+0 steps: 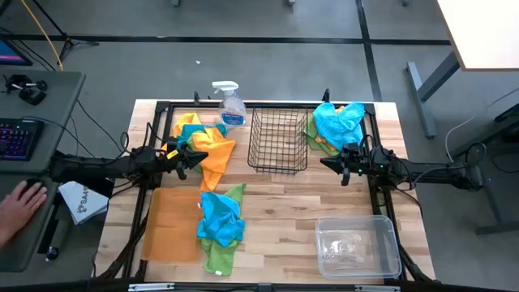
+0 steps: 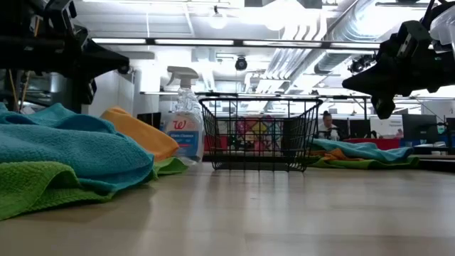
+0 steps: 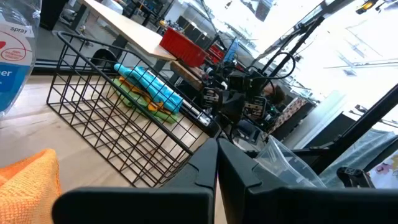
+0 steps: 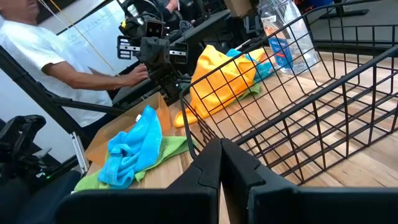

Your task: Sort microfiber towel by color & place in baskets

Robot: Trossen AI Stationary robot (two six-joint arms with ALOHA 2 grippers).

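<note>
Three heaps of microfiber towels lie on the table. An orange, blue and green heap (image 1: 212,146) is at the far left, a blue and green one (image 1: 220,223) near the middle, and a blue, green and orange one (image 1: 336,123) at the far right. The black wire basket (image 1: 278,139) stands between the far heaps. The clear tub (image 1: 357,246) sits near right and the orange-brown tray (image 1: 172,235) near left. My left gripper (image 1: 195,156) (image 3: 217,155) hovers shut over the orange heap. My right gripper (image 1: 331,164) (image 4: 220,152) hovers shut right of the basket.
A clear spray bottle (image 1: 230,104) stands at the far edge, left of the basket. A person's hand (image 1: 20,201) rests on a side desk to the left, by a keyboard. Bare wood lies between the basket and the tub.
</note>
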